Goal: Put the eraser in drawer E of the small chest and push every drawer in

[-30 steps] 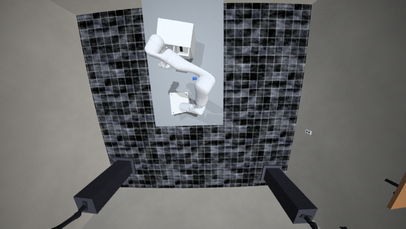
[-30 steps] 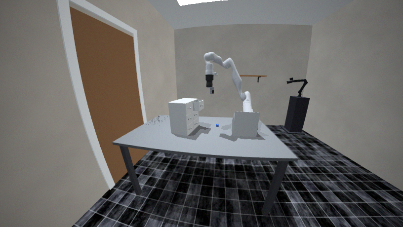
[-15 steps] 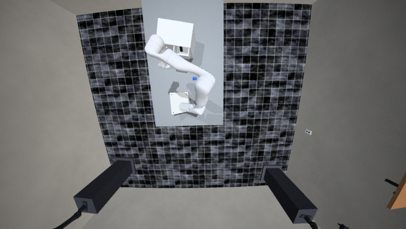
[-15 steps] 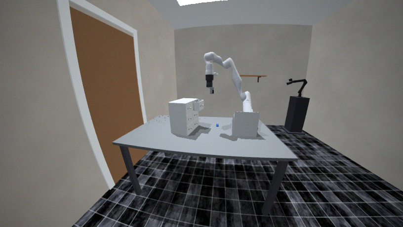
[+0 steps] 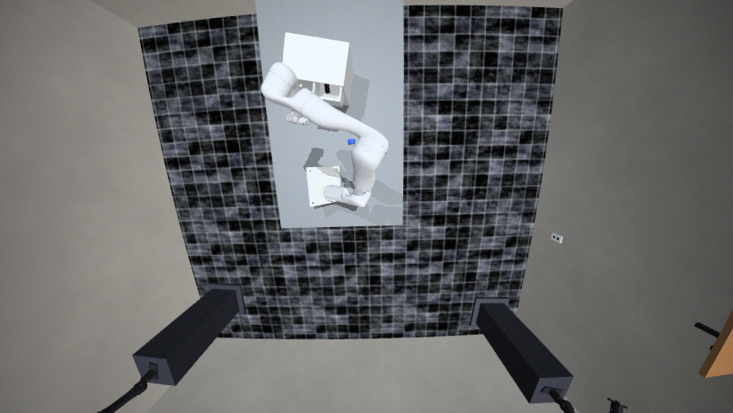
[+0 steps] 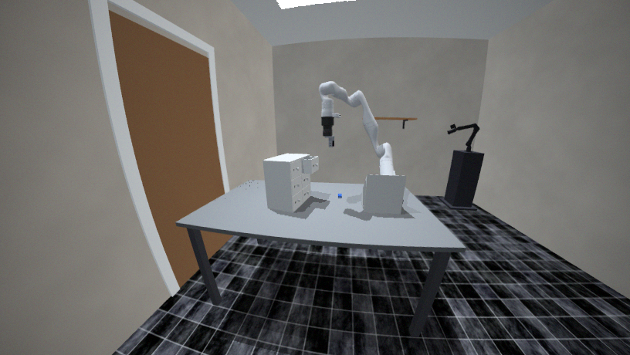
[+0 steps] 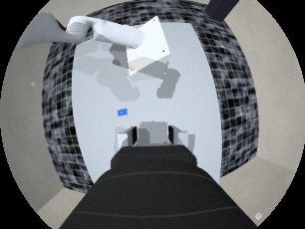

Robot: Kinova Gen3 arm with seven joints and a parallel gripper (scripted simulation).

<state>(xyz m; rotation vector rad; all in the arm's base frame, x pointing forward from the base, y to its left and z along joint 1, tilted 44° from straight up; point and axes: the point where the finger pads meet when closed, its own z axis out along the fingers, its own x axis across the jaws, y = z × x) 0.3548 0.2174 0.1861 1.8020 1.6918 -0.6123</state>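
Note:
The small white chest (image 6: 286, 180) stands on the grey table, and it also shows in the overhead view (image 5: 318, 64). One top drawer (image 6: 310, 163) is pulled out of its front; from above the same drawer (image 5: 328, 91) shows a dark inside. I cannot read the drawer letters. The small blue eraser (image 6: 340, 196) lies on the table between the chest and the arm's base; it also shows from above (image 5: 351, 141) and in the wrist view (image 7: 123, 113). My gripper (image 6: 330, 142) hangs open and empty well above the open drawer, and the wrist view shows it too (image 7: 153, 135).
The arm's white base box (image 6: 384, 193) stands on the table to the right of the eraser. Small loose specks (image 6: 251, 182) lie at the table's far left edge. A black pedestal with a camera arm (image 6: 463, 176) stands on the floor at right.

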